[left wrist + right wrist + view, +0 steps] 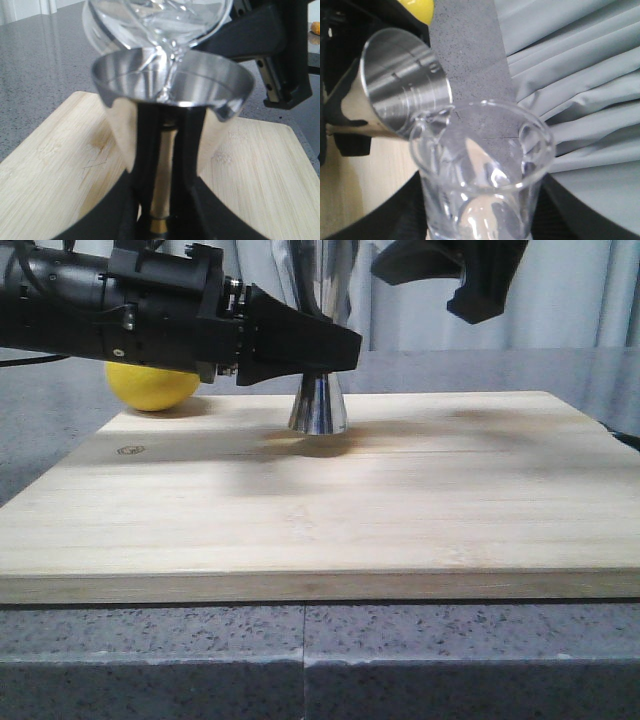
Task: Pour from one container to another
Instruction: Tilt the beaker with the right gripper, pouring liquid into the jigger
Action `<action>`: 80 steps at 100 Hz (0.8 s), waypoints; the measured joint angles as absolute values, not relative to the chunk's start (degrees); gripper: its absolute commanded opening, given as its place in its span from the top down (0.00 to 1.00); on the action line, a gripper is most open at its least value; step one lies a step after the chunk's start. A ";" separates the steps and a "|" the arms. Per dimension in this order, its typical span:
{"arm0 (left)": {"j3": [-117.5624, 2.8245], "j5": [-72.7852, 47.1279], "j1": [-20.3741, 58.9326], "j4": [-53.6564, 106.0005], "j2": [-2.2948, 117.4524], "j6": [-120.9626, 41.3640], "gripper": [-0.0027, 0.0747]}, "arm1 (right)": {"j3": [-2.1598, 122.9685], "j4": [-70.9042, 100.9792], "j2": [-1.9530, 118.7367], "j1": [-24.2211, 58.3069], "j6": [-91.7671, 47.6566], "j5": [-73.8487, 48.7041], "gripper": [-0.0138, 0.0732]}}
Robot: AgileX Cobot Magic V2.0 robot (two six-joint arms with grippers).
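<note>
Wooden board (400,510) (pale) carries jigger (318,408); lemon (152,386), perhaps on counter (450,660).

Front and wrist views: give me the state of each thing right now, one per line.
Beaker: tipped over the jigger, held in the right claw, liquid running from its lip.
Jigger: upright on the board, waist clamped by the left claw, liquid in its upper cup.
Lemon: lying behind the board's left corner, untouched.
Board: flat on the counter.
</note>
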State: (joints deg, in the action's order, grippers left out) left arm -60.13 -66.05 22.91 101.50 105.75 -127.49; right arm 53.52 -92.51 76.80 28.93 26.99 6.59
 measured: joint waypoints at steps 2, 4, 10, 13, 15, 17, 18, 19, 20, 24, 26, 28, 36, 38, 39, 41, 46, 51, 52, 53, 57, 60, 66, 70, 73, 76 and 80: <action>-60.13 -66.05 22.91 101.50 105.75 -127.49 0.89 | 53.52 -92.51 76.80 28.93 26.99 6.59 0.53; -60.13 -66.05 22.91 101.50 105.75 -127.49 0.89 | 53.52 -92.51 76.80 28.93 26.99 6.59 0.53; -60.13 -66.05 22.91 101.50 105.75 -127.49 0.89 | 53.92 -92.64 76.80 28.93 26.99 6.59 0.53; -60.13 -66.05 22.91 101.50 105.75 -127.49 0.89 | 54.03 -92.64 76.80 28.93 26.99 6.59 0.53; -60.13 -66.05 22.91 101.50 105.75 -127.49 0.89 | 54.17 -92.64 76.80 28.93 26.99 6.59 0.53; -60.13 -66.05 22.91 101.50 105.75 -127.49 0.89 | 54.46 -92.73 76.80 28.93 26.99 6.59 0.53; -60.13 -66.05 22.91 101.50 105.75 -127.49 0.89 | 54.45 -92.73 76.80 28.93 26.99 6.59 0.53; -60.13 -66.05 22.91 101.50 105.75 -127.49 0.89 | 54.59 -92.73 76.80 28.93 26.99 6.59 0.53; -60.13 -66.05 22.91 101.50 105.75 -127.49 0.89 | 54.71 -92.73 76.80 28.93 26.99 6.59 0.53; -60.13 -66.05 22.91 101.50 105.75 -127.49 0.89 | 54.94 -92.76 76.80 28.93 26.99 6.59 0.53; -60.13 -66.05 22.91 101.50 105.75 -127.49 0.89 | 55.06 -92.88 76.80 28.93 26.99 6.59 0.53; -60.13 -66.05 22.91 101.50 105.75 -127.49 0.89 | 55.10 -92.88 76.80 28.93 26.99 6.59 0.53; -60.13 -66.05 22.91 101.50 105.75 -127.49 0.89 | 55.19 -93.17 76.80 28.93 26.99 6.59 0.53; -60.13 -66.05 22.91 101.50 105.75 -127.49 0.89 | 55.19 -93.17 76.80 28.93 26.99 6.59 0.53; -60.13 -66.05 22.91 101.50 105.75 -127.49 0.89 | 55.19 -93.28 76.80 28.93 26.99 6.59 0.53; -60.13 -66.05 22.91 101.50 105.75 -127.49 0.89 | 55.19 -93.30 76.80 28.93 26.99 6.59 0.53; -60.13 -66.05 22.91 101.50 105.75 -127.49 0.89 | 55.19 -93.94 76.80 28.93 26.99 6.59 0.53; -60.13 -66.05 22.91 101.50 105.75 -127.49 0.89 | 55.19 -94.84 76.80 28.93 26.99 6.59 0.53; -60.13 -66.05 22.91 101.50 105.75 -127.49 0.89 | 55.19 -95.01 76.80 28.93 26.99 6.59 0.53; -60.13 -66.05 22.91 101.50 105.75 -127.49 0.89 | 55.19 -95.12 76.80 28.93 26.99 6.59 0.53; -60.13 -66.05 22.91 101.50 105.75 -127.49 0.89 | 55.19 -95.59 76.80 28.93 26.99 6.59 0.53; -60.13 -66.05 22.91 101.50 105.75 -127.49 0.89 | 55.19 -96.01 76.80 28.93 26.99 6.59 0.53; -60.13 -66.05 22.91 101.50 105.75 -127.49 0.89 | 55.19 -96.73 76.80 28.93 26.99 6.59 0.53; -60.13 -66.05 22.91 101.50 105.75 -127.49 0.89 | 55.19 -97.07 76.80 28.93 26.99 6.59 0.53; -60.13 -66.05 22.91 101.50 105.75 -127.49 0.89 | 55.19 -97.35 76.80 28.93 26.99 6.59 0.53; -60.13 -66.05 22.91 101.50 105.75 -127.49 0.89 | 55.19 -97.61 76.80 28.93 26.99 6.59 0.53; -60.13 -66.05 22.91 101.50 105.75 -127.49 0.89 | 55.19 -97.88 76.80 28.93 26.99 6.69 0.53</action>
State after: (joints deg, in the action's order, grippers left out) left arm -60.13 -66.05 22.91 101.50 105.75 -127.49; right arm 55.19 -97.88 76.80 28.93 26.99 6.69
